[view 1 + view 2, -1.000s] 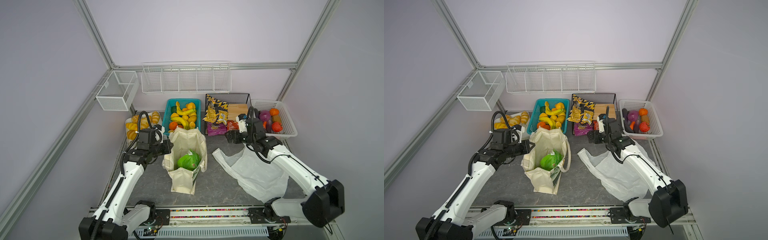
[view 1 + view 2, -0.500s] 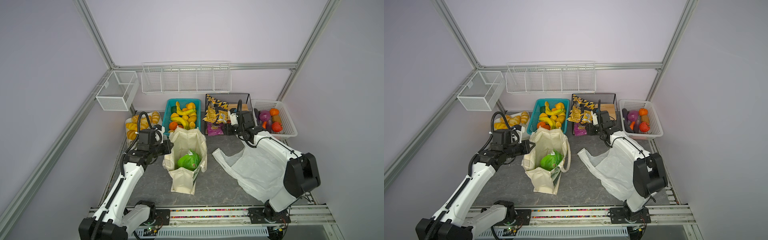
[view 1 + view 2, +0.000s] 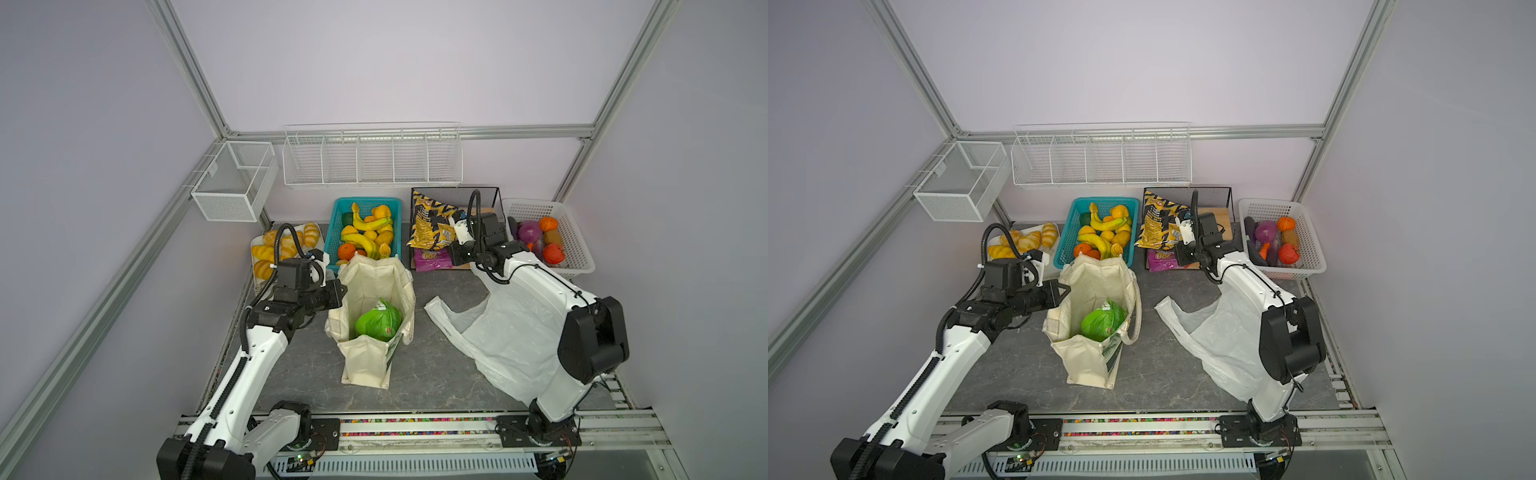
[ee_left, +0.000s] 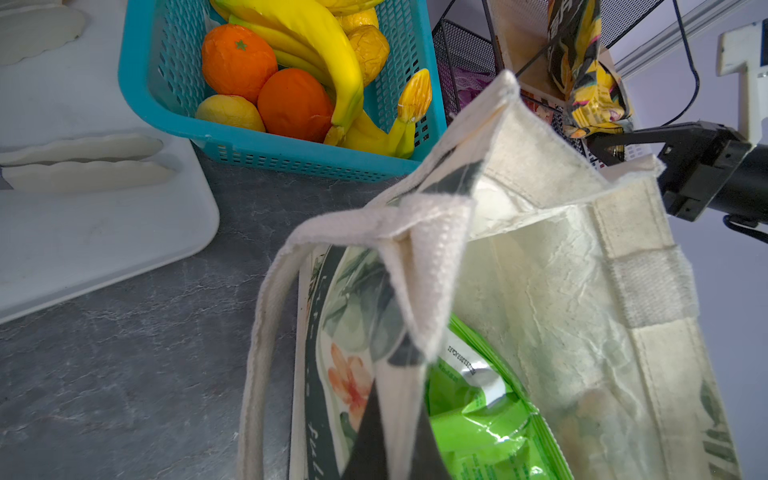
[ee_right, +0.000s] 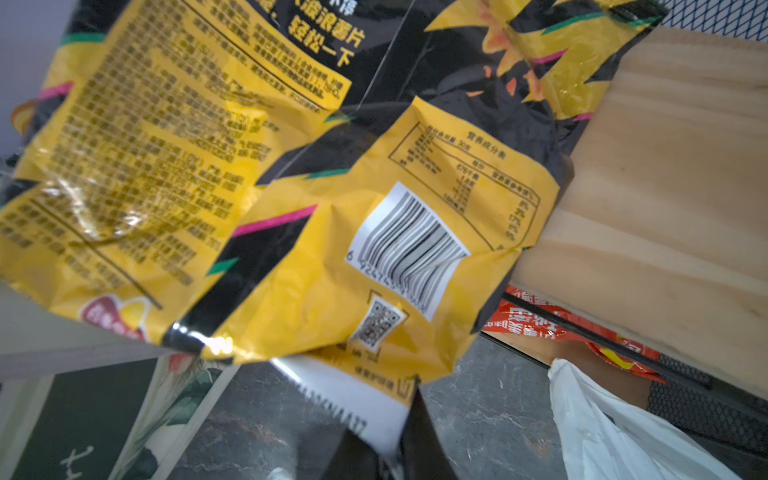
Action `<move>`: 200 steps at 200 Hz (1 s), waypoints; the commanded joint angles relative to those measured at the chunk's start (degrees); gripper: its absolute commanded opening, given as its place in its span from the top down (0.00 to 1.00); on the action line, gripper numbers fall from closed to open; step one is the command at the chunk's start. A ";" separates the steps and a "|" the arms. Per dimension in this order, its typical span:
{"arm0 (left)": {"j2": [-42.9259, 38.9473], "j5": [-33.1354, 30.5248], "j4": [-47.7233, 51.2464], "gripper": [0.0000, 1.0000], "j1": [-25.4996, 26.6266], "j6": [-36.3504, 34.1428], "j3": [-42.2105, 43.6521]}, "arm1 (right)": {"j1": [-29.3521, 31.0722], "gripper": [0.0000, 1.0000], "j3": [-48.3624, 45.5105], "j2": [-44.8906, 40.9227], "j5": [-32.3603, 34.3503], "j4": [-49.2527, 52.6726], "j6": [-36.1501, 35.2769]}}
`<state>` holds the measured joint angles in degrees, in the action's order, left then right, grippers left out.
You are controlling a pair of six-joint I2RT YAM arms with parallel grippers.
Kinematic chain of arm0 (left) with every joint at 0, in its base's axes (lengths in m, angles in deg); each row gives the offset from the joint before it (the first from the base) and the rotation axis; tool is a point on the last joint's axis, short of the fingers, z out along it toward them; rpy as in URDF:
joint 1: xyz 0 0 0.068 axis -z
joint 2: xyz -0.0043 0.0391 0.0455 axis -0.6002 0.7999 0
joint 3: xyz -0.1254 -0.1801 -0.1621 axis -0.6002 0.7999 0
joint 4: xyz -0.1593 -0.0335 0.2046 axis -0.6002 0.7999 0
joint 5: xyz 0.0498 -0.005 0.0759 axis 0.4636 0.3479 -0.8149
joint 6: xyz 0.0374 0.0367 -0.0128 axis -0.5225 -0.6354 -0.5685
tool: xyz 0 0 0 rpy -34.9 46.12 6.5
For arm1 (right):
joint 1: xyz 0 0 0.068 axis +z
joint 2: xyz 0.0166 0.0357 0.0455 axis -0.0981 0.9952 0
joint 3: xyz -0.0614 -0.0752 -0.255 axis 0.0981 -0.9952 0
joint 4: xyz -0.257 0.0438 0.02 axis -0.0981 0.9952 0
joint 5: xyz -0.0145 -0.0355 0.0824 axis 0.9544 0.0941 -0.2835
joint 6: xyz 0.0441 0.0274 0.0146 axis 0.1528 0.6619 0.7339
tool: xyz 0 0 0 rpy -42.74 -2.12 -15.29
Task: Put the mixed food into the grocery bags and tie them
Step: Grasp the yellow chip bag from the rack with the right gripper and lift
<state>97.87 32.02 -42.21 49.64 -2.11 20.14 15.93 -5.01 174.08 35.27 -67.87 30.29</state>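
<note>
Black-and-yellow snack bag (image 3: 430,224) sits at the far side of the table (image 3: 436,374), against the black wire bin (image 3: 486,195), with the right gripper (image 3: 452,237) at its lower right edge. In both top views the gripper body hides the fingertips. The right wrist view shows the dark fingers (image 5: 419,436) pinched shut on the bag's white bottom seam, just under the barcode.

The tote (image 3: 365,365) stands open in the middle, and the green snack bag (image 3: 378,320) lies inside it. The left gripper (image 3: 338,291) meets the tote's left rim. Only the left wrist view shows that rim folded and clamped between the closed fingers (image 4: 365,436).

The plastic bag (image 3: 498,336) lies flat on the right, partly under the right arm. The orange-red vegetable (image 3: 553,253) rests in the white basket (image 3: 575,249), far right.
</note>
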 commanded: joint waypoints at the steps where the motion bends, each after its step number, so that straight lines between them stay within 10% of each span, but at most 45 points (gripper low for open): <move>1: -1.12 0.08 -3.10 1.00 -0.27 -0.90 0.27 | -0.11 0.93 -1.86 -7.28 0.18 4.13 -2.11; 75: -1.47 0.07 -4.44 1.00 -0.27 -0.60 1.19 | 1.13 0.94 -5.98 -31.49 -23.63 10.63 1.62; 200: -0.31 2.12 -5.74 1.00 -0.27 0.59 1.27 | 10.58 0.94 -0.01 -31.96 -46.96 1.38 9.72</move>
<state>97.56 33.38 -44.64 49.64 -1.85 21.13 25.40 -6.67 141.97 -6.37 -58.93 35.62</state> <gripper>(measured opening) 0.047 0.067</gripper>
